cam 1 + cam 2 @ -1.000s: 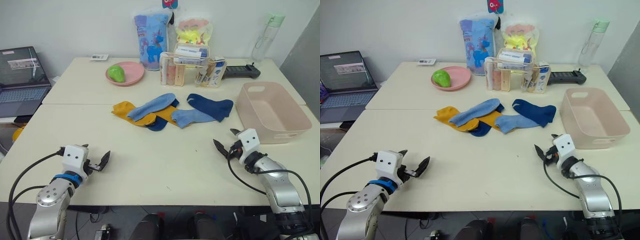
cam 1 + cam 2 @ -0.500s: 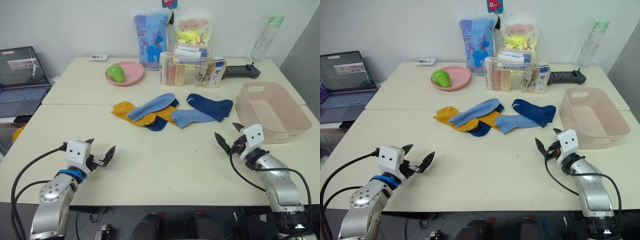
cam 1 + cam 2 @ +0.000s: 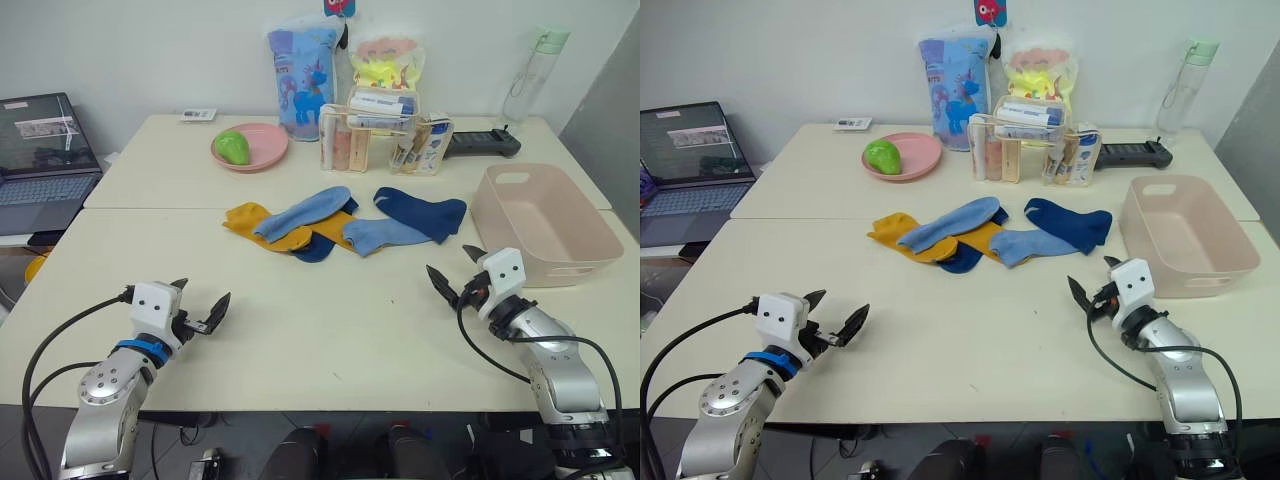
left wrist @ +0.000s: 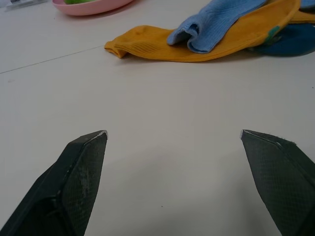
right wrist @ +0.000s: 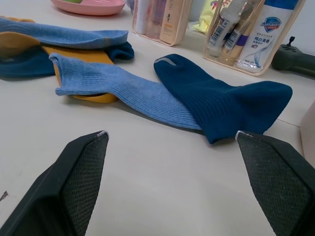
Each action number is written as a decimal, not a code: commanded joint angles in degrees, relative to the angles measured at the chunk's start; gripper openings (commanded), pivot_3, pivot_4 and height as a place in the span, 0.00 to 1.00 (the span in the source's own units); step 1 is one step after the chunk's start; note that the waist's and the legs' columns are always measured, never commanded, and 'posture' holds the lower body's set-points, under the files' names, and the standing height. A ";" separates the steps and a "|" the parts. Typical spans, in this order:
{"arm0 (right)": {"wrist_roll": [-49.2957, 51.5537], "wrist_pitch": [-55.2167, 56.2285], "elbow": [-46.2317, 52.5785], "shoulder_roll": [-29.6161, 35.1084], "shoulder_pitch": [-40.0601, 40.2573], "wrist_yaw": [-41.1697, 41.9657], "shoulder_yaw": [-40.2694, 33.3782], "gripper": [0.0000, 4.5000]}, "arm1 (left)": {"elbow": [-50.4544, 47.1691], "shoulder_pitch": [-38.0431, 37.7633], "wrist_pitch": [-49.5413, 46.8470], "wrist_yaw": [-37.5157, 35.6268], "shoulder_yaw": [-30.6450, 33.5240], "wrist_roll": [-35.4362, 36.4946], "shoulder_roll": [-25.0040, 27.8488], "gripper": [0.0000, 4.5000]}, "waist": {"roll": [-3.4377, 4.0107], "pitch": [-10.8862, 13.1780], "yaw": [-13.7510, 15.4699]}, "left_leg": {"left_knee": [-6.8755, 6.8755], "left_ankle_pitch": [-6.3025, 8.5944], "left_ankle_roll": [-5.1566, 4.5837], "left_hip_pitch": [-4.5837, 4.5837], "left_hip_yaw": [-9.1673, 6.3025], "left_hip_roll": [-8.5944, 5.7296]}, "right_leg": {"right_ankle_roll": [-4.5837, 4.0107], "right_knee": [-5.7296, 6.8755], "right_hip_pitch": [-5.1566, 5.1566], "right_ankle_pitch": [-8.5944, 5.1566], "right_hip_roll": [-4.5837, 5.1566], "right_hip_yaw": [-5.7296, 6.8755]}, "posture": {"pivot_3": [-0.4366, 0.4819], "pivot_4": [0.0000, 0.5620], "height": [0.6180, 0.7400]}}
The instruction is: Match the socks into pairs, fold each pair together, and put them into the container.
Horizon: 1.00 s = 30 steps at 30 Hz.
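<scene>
Both grippers, left point(image 3: 203, 313) and right point(image 3: 452, 272), hovered low over the near table point(image 3: 330, 340) with fingers spread wide, holding nothing. Container point(image 3: 545, 222) stood empty at the right edge. Socks point(image 3: 345, 222) lay unsorted in an overlapping heap at table centre, well apart from both grippers: no pair matched, folded or stowed, so task judged barely begun. Surface: pale, smooth tabletop against a white wall; laptop point(image 3: 40, 155) at left.

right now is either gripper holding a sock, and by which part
Nothing is held. The left gripper and right gripper are both open over bare table, short of the socks.
</scene>
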<state>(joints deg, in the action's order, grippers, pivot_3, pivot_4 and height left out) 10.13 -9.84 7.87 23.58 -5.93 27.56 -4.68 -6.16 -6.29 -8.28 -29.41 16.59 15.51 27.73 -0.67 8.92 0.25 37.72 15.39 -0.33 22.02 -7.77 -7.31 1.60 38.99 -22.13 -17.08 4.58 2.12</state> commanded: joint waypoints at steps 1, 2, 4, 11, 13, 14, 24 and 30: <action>-0.03 1.07 1.84 0.48 -0.76 0.21 -0.30 0.99 | -1.12 0.54 -0.04 0.19 1.63 0.97 0.60 1.00 | 0.00 0.00 0.00 | 0.00 0.00 0.00 0.00 0.00 0.00 | 0.00 0.00 0.00 0.00 0.00 0.00 | 0.48 0.27 1.00; -0.03 1.07 1.81 0.47 -0.86 0.15 -0.31 0.99 | -1.14 0.56 -0.09 0.21 1.65 1.00 0.60 1.00 | 0.00 0.00 0.00 | 0.00 0.00 0.00 0.00 0.00 0.00 | 0.00 0.00 0.00 0.00 0.00 0.00 | 0.48 0.27 1.00; -0.14 1.01 1.82 0.47 -1.08 0.04 -0.18 0.99 | -1.47 0.64 -0.24 0.22 1.42 1.02 0.56 1.00 | 0.00 0.00 0.00 | 0.00 0.00 0.00 0.00 0.00 0.00 | 0.00 0.00 0.00 0.00 0.00 0.00 | 0.48 0.27 1.00; 2.84 -4.11 7.37 2.03 -2.86 4.92 2.77 0.99 | -1.39 6.34 -3.25 -0.20 0.58 1.19 2.17 1.00 | -0.01 0.04 0.06 | 0.00 0.00 0.00 0.01 -0.02 0.00 | 0.00 0.01 -0.02 0.00 -0.01 0.01 | 0.48 0.27 1.00; 3.80 -6.46 9.60 3.44 -5.02 8.00 4.91 0.99 | -0.42 9.56 -4.17 -0.40 -0.16 0.99 2.68 1.00 | -0.02 0.04 0.02 | 0.00 0.00 0.00 0.01 0.01 0.00 | 0.01 0.00 -0.02 0.00 -0.01 -0.01 | 0.48 0.27 1.00; 4.33 -7.44 10.33 3.88 -5.90 8.92 5.57 0.99 | 0.03 10.73 -4.55 -0.43 -0.45 0.79 2.82 1.00 | -0.05 0.06 0.00 | 0.00 0.00 0.00 0.01 0.01 0.00 | 0.01 -0.01 -0.02 0.01 -0.01 -0.01 | 0.48 0.27 1.00; 8.66 -16.66 15.85 3.35 -13.23 11.27 9.46 0.99 | 10.23 22.51 -2.66 1.32 -4.66 -2.50 0.47 1.00 | -0.20 0.16 0.15 | 0.01 -0.01 0.02 0.04 -0.03 0.00 | 0.08 0.00 -0.04 0.06 -0.01 0.02 | 0.48 0.27 1.00; 8.00 -16.13 15.64 3.96 -12.60 11.81 9.92 0.99 | 21.41 30.63 1.20 2.16 -7.55 -5.25 -1.84 1.00 | -0.26 0.17 0.15 | 0.04 -0.01 0.02 0.11 -0.01 -0.02 | 0.09 -0.05 -0.07 0.07 0.00 0.02 | 0.48 0.27 1.00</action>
<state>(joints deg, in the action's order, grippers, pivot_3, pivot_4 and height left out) 17.76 -26.81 22.11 26.98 -18.67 38.88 5.78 13.87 22.66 -9.26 -27.81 9.30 11.14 25.99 -0.92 9.09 0.39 37.78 15.37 -0.31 22.13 -7.78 -7.32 1.69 38.96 -22.20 -17.01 4.57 2.15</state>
